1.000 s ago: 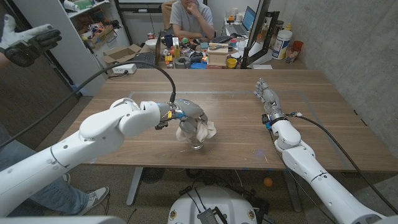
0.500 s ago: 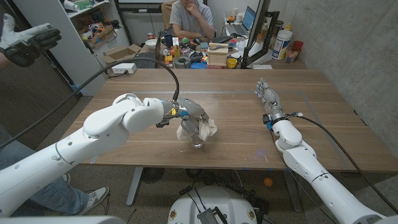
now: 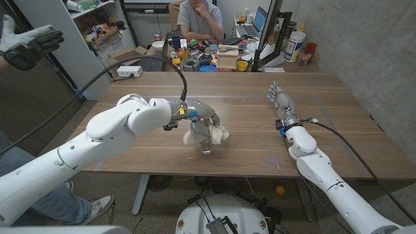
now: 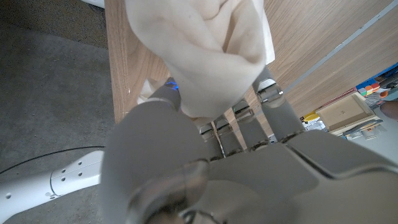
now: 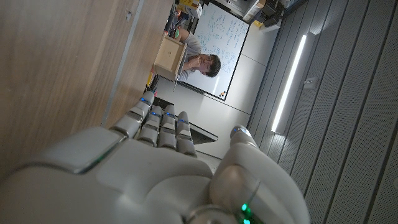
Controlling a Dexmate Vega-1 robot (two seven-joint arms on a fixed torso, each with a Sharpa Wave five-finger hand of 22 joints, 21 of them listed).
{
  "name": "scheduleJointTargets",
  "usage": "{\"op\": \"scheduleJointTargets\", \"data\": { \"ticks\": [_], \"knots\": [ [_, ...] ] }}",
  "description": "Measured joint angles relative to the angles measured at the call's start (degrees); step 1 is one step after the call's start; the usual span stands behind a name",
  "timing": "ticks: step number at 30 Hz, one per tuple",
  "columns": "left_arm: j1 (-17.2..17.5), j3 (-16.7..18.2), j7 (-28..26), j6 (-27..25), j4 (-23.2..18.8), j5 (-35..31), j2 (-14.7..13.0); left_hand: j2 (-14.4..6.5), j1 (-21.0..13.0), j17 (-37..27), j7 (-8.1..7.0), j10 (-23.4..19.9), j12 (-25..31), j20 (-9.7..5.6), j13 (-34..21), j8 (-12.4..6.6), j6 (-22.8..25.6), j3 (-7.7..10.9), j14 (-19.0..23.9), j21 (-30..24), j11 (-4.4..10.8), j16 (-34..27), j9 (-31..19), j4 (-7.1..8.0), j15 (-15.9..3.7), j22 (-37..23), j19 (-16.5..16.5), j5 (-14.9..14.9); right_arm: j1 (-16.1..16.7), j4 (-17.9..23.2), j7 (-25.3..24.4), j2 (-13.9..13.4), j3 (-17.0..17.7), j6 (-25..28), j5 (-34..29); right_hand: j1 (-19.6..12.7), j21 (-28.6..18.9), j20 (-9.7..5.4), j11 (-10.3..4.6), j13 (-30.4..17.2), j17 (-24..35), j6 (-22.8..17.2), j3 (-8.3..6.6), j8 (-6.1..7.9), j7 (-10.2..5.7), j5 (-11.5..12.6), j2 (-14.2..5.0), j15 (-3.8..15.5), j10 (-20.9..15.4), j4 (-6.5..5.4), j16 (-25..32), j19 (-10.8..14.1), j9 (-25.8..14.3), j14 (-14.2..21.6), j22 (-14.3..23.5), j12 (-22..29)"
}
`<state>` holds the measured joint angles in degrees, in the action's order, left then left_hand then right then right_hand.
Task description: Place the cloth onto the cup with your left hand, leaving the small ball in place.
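Head view: we've got the left hand (image 3: 198,116) over the middle of the counter (image 3: 247,136), fingers wrapped round the cloth (image 3: 207,134). The cloth hangs from the hand and drapes over the cup (image 3: 207,145), a clear glass standing near the counter's front edge. Left wrist view backs that up: fingers (image 4: 273,102) closed on a bunched pale wad of cloth (image 4: 205,50), counter right behind it.

So afaict we're most of the way there. Cloth is on or at least touching the cup, but the hand hasn't let go, so placing isn't done yet. What's left imo: release, pull the hand away w/o dragging the cloth off.

Small ball: can spot an orange one on the floor, below the counter's front edge near the right arm.

Right hand (image 3: 279,101) stands on edge further right, fingers apart, holding nothing, well apart from the cup.
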<state>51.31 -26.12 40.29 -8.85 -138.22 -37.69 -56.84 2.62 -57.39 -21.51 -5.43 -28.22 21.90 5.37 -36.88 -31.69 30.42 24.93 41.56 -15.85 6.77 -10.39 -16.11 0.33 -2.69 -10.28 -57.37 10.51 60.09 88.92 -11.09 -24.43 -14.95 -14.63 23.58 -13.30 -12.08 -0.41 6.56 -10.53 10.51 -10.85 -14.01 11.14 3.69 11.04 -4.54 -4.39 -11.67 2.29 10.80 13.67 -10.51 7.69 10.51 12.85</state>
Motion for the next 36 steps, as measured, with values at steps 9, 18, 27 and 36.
{"op": "scheduleJointTargets", "data": {
  "ticks": [9, 18, 27, 36],
  "knots": [
    [-0.3, 1.0, -1.4, -1.6, -0.6, 3.3, -0.4, -0.5, 0.0, 0.3, 0.31, 0.0, 0.0, -0.01, 0.3, -0.19, 0.3, 0.4, 0.0, 0.4, 0.0, -0.2, 0.0, -0.1, 0.0, 0.0, 0.0, 0.0, 0.2, 0.0, 0.0, 0.0, 0.1, -0.2, 0.0, 0.0, 0.0, 0.0, 0.0, 0.0, 0.0, 0.0, 0.0, 0.0, 0.0, 0.0, 0.0, -0.32, 0.0, 0.0, 0.0, 0.0, 0.0, 0.3, 0.0, 0.0],
    [-1.2, 1.0, -1.6, -3.1, -1.2, 4.9, -1.2, -0.4, 1.2, 1.0, -0.09, 3.7, -1.7, 1.03, 0.8, 1.76, -4.5, 0.68, -2.9, 1.5, -1.34, 0.1, 0.2, 0.07, 1.49, 0.0, 1.0, 0.0, 0.3, 0.0, 0.0, 0.0, 0.1, -0.3, 0.0, 0.0, 0.0, 0.0, 0.0, 0.0, 0.0, 0.0, 0.0, 0.0, 0.0, 0.0, 0.0, -0.01, 0.0, 0.0, 0.0, 0.0, 0.0, 0.6, 0.0, 0.0],
    [-4.0, -1.5, 2.5, -4.8, -1.7, 4.1, -1.5, 1.0, 4.5, 2.2, -0.73, 10.8, -5.4, 4.56, 1.8, 5.38, -13.3, 0.42, -11.7, 4.6, -3.64, 0.2, 0.2, 0.33, 4.57, -0.3, 7.7, 0.0, 0.3, 0.0, 0.0, 0.0, 0.1, -0.4, 0.1, 0.0, 0.0, 0.0, 0.0, 0.0, 0.0, 0.0, 0.0, 0.0, 0.0, 0.0, 0.0, -0.01, 0.0, 0.0, 0.0, 0.0, 0.0, 0.6, 0.0, 0.0],
    [-5.9, -2.5, 5.6, -6.6, -2.0, 4.1, -1.2, 0.6, 7.4, 4.0, 0.29, 15.0, -9.1, 7.04, 4.2, 8.09, -18.2, 0.0, -20.2, 5.5, -4.69, 0.4, 0.9, 1.41, 7.48, -0.3, 15.3, 0.0, 0.3, -0.3, 0.0, 0.0, 0.2, -0.4, 0.2, 0.0, 0.0, 0.01, 0.0, 0.0, 0.0, 0.0, 0.0, 0.0, 0.0, 0.0, 0.0, -0.01, 0.0, 0.0, 0.0, 0.0, 0.0, 0.6, 0.0, 0.0]
  ]
}}
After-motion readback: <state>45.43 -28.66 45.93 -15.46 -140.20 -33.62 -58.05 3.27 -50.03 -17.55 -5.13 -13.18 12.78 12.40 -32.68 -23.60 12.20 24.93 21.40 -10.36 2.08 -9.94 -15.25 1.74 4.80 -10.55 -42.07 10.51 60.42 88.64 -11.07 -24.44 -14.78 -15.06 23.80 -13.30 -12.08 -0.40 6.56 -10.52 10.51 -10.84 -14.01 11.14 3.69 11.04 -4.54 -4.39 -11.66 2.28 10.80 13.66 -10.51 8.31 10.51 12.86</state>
